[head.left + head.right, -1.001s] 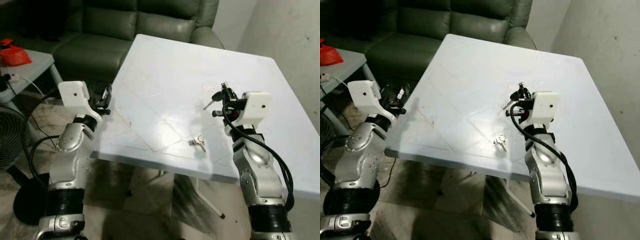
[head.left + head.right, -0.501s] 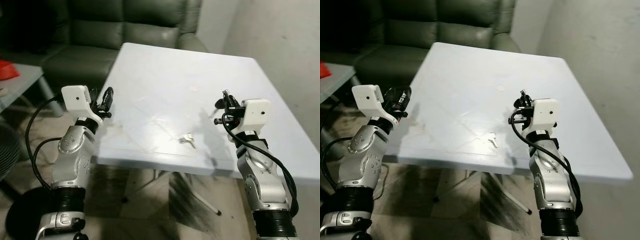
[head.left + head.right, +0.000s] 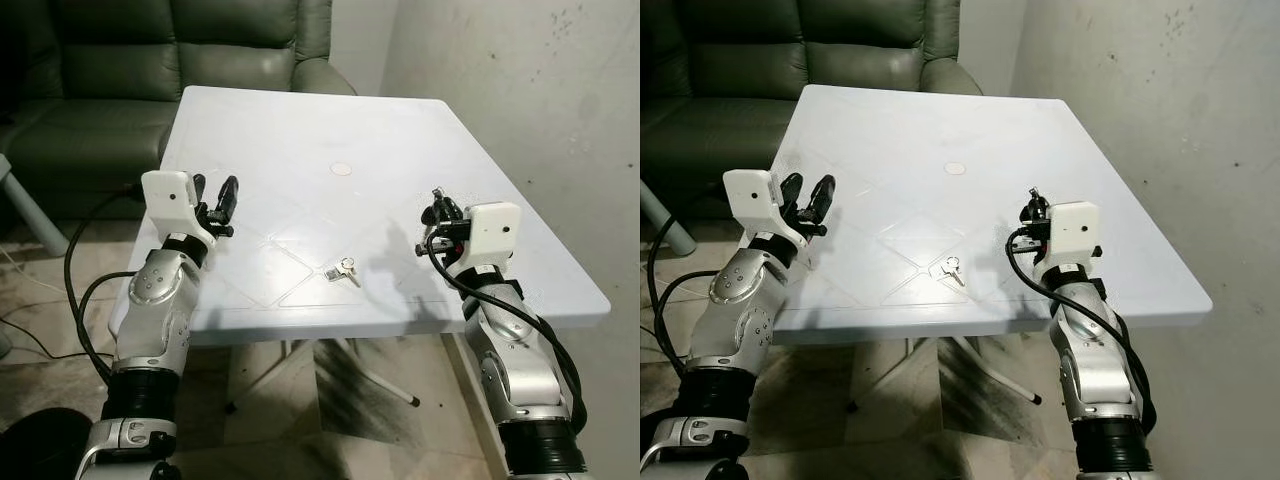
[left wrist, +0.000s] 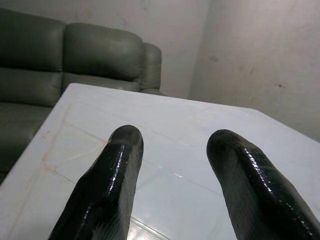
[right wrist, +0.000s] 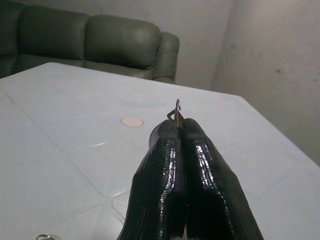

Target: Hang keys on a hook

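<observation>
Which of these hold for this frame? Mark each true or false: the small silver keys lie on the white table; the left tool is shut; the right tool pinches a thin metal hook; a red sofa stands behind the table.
1. The small silver keys lie on the white plastic table: true.
2. The left tool is shut: false, its fingers are apart and hold nothing.
3. The right tool pinches a thin metal hook: true.
4. A red sofa stands behind the table: false, the dark green leather sofa.
</observation>
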Robot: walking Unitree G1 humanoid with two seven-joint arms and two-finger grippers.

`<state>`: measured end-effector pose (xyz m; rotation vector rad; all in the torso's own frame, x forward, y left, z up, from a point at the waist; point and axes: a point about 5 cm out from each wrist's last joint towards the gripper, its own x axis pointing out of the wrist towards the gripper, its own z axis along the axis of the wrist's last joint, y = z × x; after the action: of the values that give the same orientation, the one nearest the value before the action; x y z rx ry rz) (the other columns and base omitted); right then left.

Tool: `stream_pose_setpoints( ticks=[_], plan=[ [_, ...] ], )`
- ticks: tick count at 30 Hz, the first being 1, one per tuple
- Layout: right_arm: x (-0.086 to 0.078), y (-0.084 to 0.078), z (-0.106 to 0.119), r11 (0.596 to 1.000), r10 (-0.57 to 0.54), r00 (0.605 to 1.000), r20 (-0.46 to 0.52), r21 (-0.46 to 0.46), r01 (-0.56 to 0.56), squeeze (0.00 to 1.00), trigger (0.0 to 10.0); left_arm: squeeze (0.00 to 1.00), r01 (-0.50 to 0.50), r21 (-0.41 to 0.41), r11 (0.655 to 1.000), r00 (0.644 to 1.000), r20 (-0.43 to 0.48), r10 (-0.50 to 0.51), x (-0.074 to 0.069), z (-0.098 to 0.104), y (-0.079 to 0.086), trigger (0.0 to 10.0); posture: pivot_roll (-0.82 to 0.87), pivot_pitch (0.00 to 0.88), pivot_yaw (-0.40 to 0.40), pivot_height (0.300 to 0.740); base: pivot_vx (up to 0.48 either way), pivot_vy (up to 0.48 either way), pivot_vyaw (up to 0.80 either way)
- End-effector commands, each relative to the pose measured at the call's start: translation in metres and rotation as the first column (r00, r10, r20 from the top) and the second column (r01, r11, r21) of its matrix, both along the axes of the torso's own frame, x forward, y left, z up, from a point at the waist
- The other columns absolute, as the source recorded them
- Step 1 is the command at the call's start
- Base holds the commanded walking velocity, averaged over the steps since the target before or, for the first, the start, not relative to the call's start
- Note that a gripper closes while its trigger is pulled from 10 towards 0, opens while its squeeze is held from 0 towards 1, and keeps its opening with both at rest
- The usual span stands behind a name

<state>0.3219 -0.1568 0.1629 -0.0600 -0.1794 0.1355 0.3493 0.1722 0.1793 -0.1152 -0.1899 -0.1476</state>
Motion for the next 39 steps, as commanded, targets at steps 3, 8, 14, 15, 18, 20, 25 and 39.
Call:
stream_pose_setpoints(
  ticks=[3,8,14,15,18,20,25,39],
  plan=[
    [0.003,0.001,0.002,1.000,0.009,1.000,0.001,-0.008,-0.009,0.00,10.0,0.00,0.003,0.000,1.000,1.000,0.001,-0.003,0.002,0.003,-0.001,10.0,-0.11,0.000,-0.053,0.724,0.000,0.000,-0.74],
    [0.003,0.004,0.003,1.000,0.013,1.000,0.006,-0.016,-0.013,0.00,10.0,0.00,-0.010,0.009,1.000,1.000,0.004,0.010,0.002,0.003,0.000,10.0,-0.11,0.000,-0.053,0.724,0.000,0.274,-0.74],
    [0.001,0.005,0.001,1.000,0.016,1.000,-0.001,-0.017,-0.016,0.00,10.0,0.00,-0.003,-0.002,1.000,1.000,0.006,0.003,0.002,0.003,-0.002,10.0,-0.12,0.000,-0.048,0.724,0.000,0.000,-0.75],
    [0.001,0.004,0.001,1.000,0.014,1.000,0.000,-0.017,-0.014,0.00,10.0,0.00,0.001,-0.005,1.000,1.000,0.003,-0.001,0.002,0.003,-0.002,10.0,-0.12,0.000,-0.047,0.724,0.000,0.000,-0.74],
    [0.001,0.003,0.002,1.000,0.007,1.000,0.005,-0.016,-0.007,0.00,10.0,0.00,0.009,-0.005,1.000,1.000,-0.003,-0.009,0.002,0.001,-0.004,10.0,-0.12,0.000,-0.046,0.724,0.000,0.000,-0.75],
    [0.001,0.003,0.002,1.000,0.001,1.000,0.006,-0.017,-0.001,0.00,10.0,0.00,0.015,0.017,1.000,1.000,-0.011,-0.015,0.004,0.001,-0.007,10.0,-0.12,0.000,-0.040,0.724,0.000,0.000,-0.73],
    [0.002,0.003,0.001,1.000,-0.003,1.000,0.005,-0.028,0.004,0.00,10.0,0.00,-0.030,0.087,0.996,0.996,-0.084,0.037,0.010,-0.007,-0.004,10.0,-0.12,0.000,-0.045,0.724,0.000,0.000,-0.71],
    [0.005,0.002,0.002,0.999,-0.020,1.000,0.008,-0.038,0.020,0.00,10.0,0.00,-0.044,0.108,0.993,0.998,-0.045,0.049,0.010,-0.004,-0.002,10.0,-0.11,0.000,-0.049,0.724,0.000,0.000,-0.68]
  ],
)
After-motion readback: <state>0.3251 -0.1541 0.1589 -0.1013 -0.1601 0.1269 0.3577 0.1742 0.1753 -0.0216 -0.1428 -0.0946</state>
